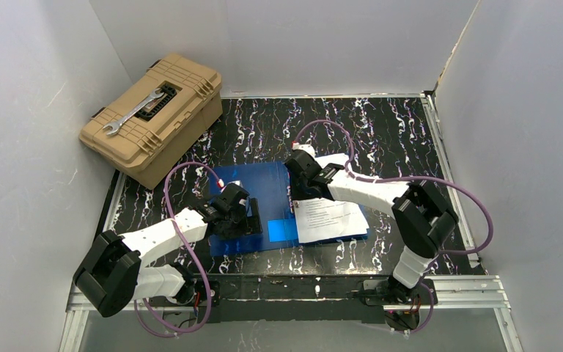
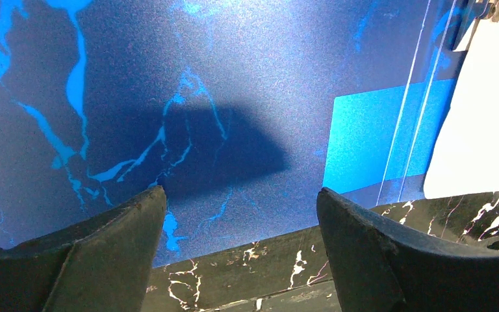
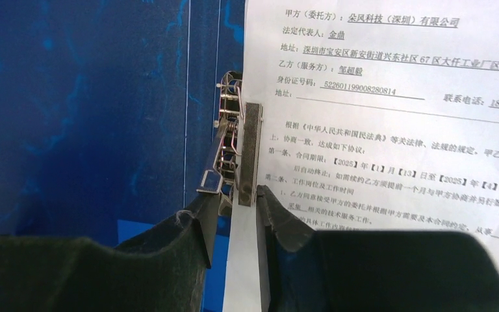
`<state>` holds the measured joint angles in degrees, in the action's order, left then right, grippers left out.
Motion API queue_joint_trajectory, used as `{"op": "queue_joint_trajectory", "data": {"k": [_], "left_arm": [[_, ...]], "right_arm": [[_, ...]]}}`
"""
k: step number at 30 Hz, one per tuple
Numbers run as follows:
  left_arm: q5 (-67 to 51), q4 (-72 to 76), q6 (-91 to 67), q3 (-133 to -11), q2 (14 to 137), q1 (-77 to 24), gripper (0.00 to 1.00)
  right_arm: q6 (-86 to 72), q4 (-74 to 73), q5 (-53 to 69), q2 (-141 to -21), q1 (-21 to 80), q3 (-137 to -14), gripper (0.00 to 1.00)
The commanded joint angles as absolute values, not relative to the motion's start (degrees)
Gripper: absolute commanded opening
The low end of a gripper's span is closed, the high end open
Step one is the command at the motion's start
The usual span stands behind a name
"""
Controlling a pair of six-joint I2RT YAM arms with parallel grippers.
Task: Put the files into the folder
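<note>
Folder (image 1: 264,187): bright blue, lying open and flat at the middle of the black marbled table (image 1: 381,132).

Files (image 1: 330,220): white printed sheets resting on the folder's right half, lower right of centre in the top view. A lighter blue square (image 2: 370,140) shows on the folder just left of the sheets' lower corner. A metal clip (image 3: 252,149) runs along the sheets' left edge. Whether it presses on the paper cannot be determined.

Left gripper (image 2: 240,195): jaws spread wide, nothing between them. It is positioned over the folder's left half, close to that half's lower edge in the top view. The wrist view shows bare blue surface beyond the fingers and a strip of table beneath them. Contact with the folder cannot be determined.

Right gripper (image 3: 234,201): placed at the clip, at the middle of the sheets' left edge in the top view. Jaws narrowly parted, one finger on each side of the clip's bar. Whether they clamp the bar cannot be determined.

Tan toolbox (image 1: 154,121): upper left of the top view, against the wall, well apart from the folder. A wrench (image 1: 132,114) lies on its lid.
</note>
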<state>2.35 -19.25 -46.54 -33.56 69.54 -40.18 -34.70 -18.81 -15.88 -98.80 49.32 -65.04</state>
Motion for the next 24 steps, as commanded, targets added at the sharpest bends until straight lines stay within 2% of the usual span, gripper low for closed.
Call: {"op": "queue_joint_trajectory", "data": {"k": [1, 13, 24], "left_arm": [[1.9, -20.1, -46.6, -32.7, 68.7, -39.9, 0.84], [1.2, -19.6, -46.2, -32.6, 69.7, -39.9, 0.84], [0.8, -19.7, -46.0, -32.7, 69.7, -39.9, 0.83]], "right_arm": [[-34.7, -22.0, -18.6, -94.4, 50.6, -66.9, 0.37], [-33.9, -23.4, -20.2, -94.3, 51.4, -72.4, 0.38], [-33.2, -23.0, -17.6, -99.5, 51.9, -74.6, 0.3]]}}
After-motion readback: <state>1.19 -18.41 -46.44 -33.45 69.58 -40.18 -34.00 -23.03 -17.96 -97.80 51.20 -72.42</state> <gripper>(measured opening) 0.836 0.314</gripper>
